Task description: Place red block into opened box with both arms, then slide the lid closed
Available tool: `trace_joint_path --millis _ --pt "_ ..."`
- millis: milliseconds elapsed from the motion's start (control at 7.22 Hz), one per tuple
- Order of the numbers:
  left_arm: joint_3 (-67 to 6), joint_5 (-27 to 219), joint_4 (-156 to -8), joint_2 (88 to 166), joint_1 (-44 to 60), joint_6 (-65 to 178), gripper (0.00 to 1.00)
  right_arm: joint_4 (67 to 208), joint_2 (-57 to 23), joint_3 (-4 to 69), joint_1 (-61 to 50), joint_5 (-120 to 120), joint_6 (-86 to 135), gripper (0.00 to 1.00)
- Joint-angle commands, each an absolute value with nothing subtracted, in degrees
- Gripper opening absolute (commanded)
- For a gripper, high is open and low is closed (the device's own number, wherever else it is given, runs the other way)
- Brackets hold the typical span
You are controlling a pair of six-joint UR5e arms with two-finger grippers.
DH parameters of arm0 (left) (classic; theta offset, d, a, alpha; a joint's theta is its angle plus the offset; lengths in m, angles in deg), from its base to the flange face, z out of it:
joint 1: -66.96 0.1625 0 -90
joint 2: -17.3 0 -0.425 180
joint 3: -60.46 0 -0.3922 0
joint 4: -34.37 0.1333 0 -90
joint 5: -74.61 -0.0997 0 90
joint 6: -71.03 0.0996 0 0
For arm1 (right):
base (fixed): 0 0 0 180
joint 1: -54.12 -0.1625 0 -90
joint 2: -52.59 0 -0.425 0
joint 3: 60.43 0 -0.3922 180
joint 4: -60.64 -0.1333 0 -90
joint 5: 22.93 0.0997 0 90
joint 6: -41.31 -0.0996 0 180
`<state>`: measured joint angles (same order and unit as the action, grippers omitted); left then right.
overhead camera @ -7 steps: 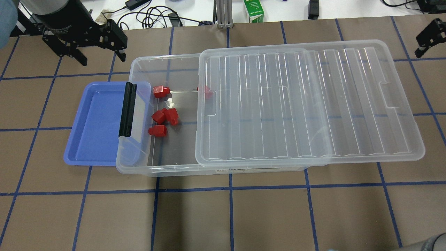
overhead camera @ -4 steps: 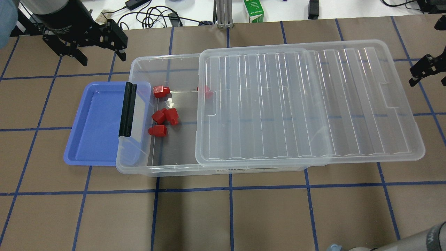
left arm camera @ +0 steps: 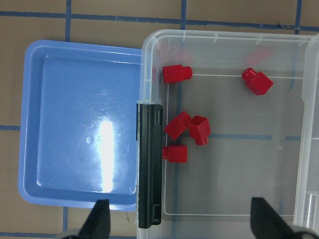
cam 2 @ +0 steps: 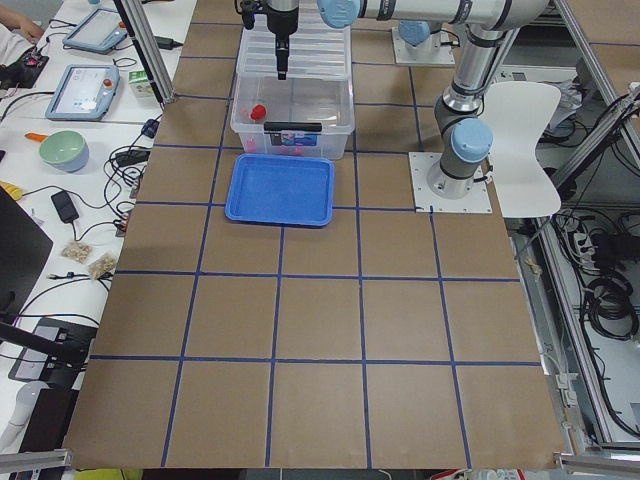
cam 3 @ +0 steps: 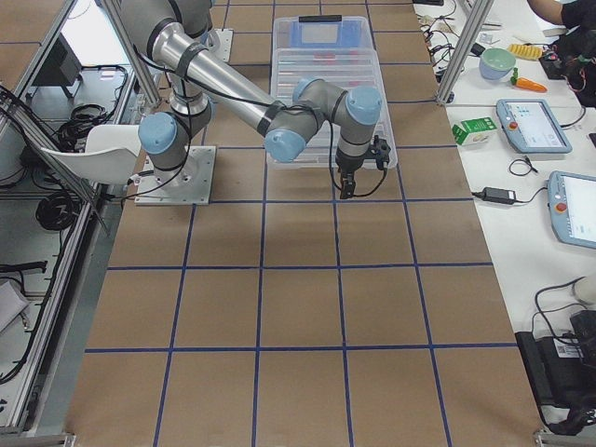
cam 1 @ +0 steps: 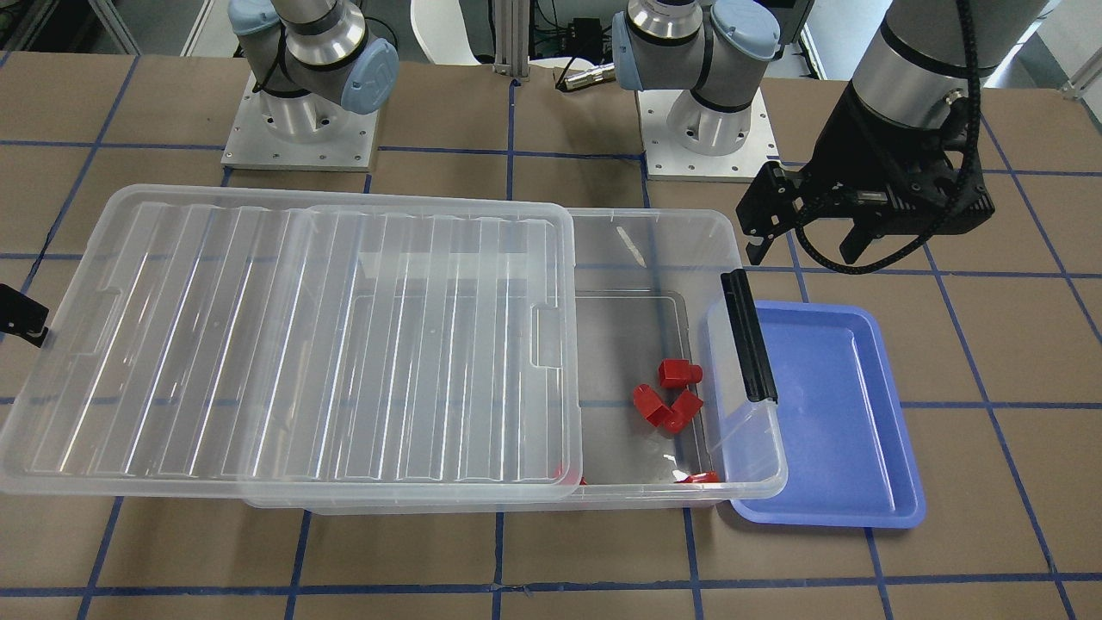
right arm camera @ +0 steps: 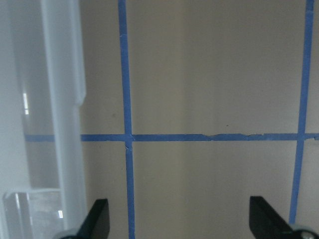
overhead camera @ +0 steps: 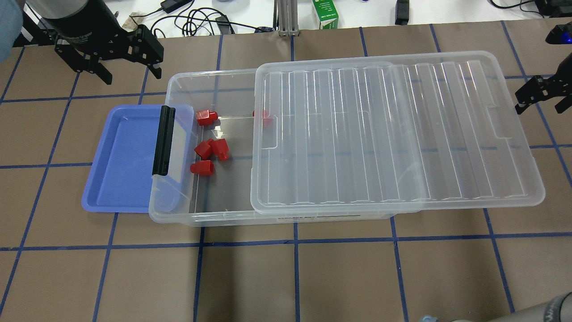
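Observation:
Several red blocks [overhead camera: 204,149] [left arm camera: 176,125] lie on the floor of the clear box [overhead camera: 210,76], near its black latch [overhead camera: 163,141]. One red block [overhead camera: 263,116] shows through the lid's edge. The ribbed lid [overhead camera: 380,134] [cam 1: 284,344] covers most of the box and overhangs its right end, leaving the latch end uncovered. My left gripper [overhead camera: 132,74] [cam 1: 805,254] hangs open and empty behind the box's left end. My right gripper [overhead camera: 538,105] [right arm camera: 179,224] is open and empty over bare table just beyond the lid's right short edge [right arm camera: 62,124].
A shallow blue tray [overhead camera: 120,156] [left arm camera: 84,124] lies partly under the box's latch end. Cables and a green carton [overhead camera: 325,13] sit beyond the table's far edge. Both arm bases [cam 1: 301,129] stand in front of the box.
My right gripper has come down and inward from the table's far right corner to the lid's right short edge. The left arm, box, lid and blocks have not moved.

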<state>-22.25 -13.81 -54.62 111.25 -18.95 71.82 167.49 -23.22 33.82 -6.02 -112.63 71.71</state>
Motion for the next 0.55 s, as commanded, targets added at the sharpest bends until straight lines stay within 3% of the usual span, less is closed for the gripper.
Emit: trace_joint_path --millis 0,415 --pt "-22.3 -13.8 -54.7 111.3 -19.0 71.8 1.0 167.5 -23.3 34.4 -8.8 -112.6 71.3 1.0" --pt "-22.3 -13.8 -54.7 111.3 -19.0 71.8 1.0 167.7 -24.8 36.9 -13.3 -112.5 64.0 1.0"
